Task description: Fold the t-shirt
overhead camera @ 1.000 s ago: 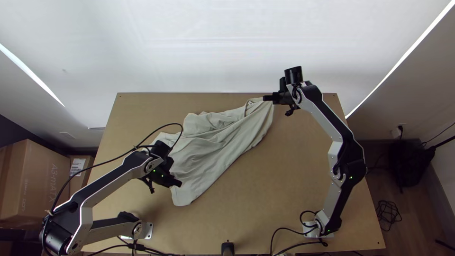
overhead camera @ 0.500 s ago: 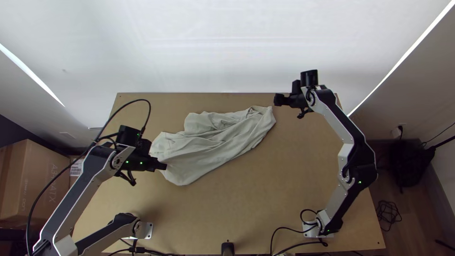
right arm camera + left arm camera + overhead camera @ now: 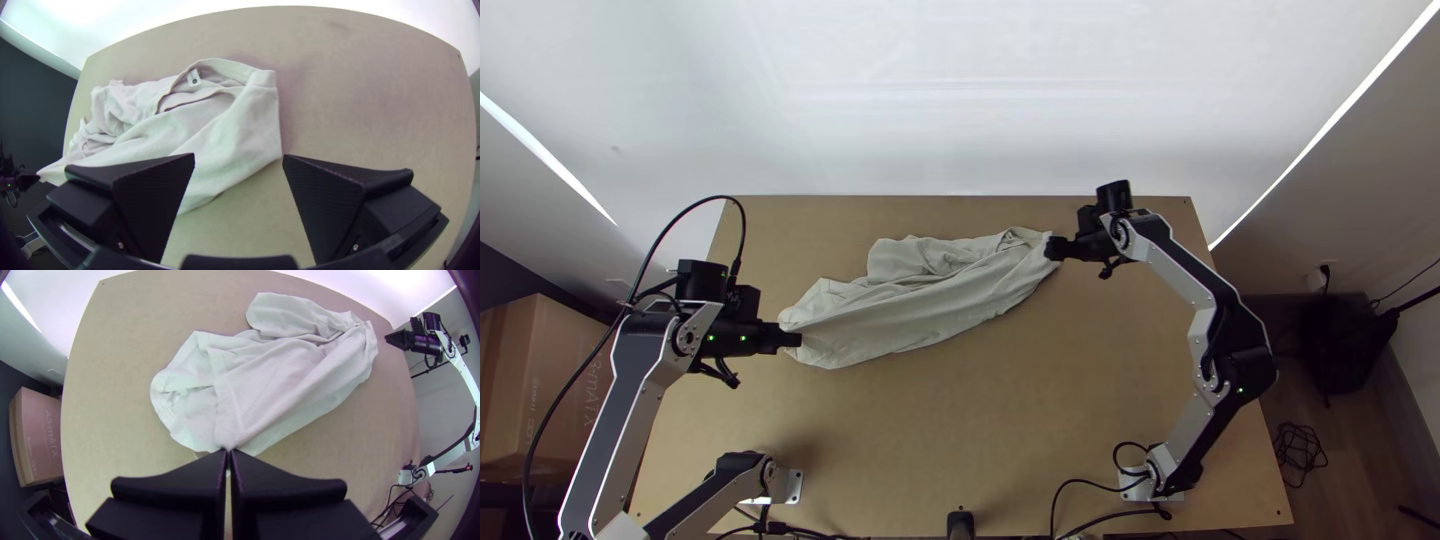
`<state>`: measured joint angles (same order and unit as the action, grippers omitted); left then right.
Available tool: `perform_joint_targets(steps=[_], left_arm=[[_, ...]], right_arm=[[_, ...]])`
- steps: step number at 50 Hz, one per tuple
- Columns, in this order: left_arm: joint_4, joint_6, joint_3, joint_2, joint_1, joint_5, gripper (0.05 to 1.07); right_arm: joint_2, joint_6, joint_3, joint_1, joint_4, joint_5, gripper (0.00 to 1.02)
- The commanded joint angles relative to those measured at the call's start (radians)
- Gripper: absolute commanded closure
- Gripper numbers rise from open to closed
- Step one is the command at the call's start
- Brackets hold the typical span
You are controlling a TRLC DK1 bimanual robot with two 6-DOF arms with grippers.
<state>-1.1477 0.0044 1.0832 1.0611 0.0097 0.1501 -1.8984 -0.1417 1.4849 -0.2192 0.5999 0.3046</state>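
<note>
- Fingers clenched together on the left gripper (image 3: 229, 452), a pinch of the t-shirt (image 3: 920, 300) caught at the tips; it has the end away from the collar (image 3: 227, 65) (sleeve or hem, cannot tell which).
- T-shirt lies toward the far side of the table (image 3: 1000, 430), bunched in long folds, not spread. Long axis slants from the left fingertips, at the nearer end, to the collar end, farther out and to the right.
- Right gripper (image 3: 239, 155) at that far end: fingers parted, nothing grasped, collar-end edge of the cloth just by the tips. Contact, cannot tell.
- Key relation, my reading: the two grippers sit at opposite ends of the slant, so the right would have to close on a collar-end corner before both could draw the cloth straight (a shallow pinch might slip).
</note>
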Motion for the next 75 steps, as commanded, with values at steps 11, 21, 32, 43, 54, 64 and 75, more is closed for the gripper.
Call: perform_joint_targets(steps=[11, 21, 32, 43, 54, 64, 75], left_arm=[[-0.02, 0.02, 0.06, -0.016, 0.059, 0.009, 1.05], [-0.02, 0.031, 0.078, -0.006, 0.092, 0.014, 1.05], [-0.012, 0.032, 0.064, 0.004, 0.098, 0.019, 1.05], [-0.006, 0.029, 0.08, 0.007, 0.11, 0.025, 1.05], [0.014, 0.008, 0.106, -0.009, 0.127, 0.034, 1.04], [0.059, -0.029, 0.11, -0.009, 0.122, 0.057, 0.61], [0.074, -0.06, 0.027, -0.013, 0.056, 0.069, 0.56]], right_arm=[[-0.142, -0.047, 0.101, -0.063, -0.023, 0.007, 0.46], [-0.114, -0.068, 0.101, -0.052, -0.018, -0.001, 0.13], [-0.096, -0.107, 0.051, -0.045, -0.005, -0.002, 0.13], [-0.153, -0.133, 0.029, -0.071, -0.005, -0.001, 0.44], [-0.166, -0.2, 0.061, -0.068, -0.017, 0.008, 1.0], [-0.042, -0.208, 0.074, -0.025, -0.02, 0.007, 1.0], [0.03, -0.205, 0.074, -0.008, -0.006, 0.005, 1.0]])
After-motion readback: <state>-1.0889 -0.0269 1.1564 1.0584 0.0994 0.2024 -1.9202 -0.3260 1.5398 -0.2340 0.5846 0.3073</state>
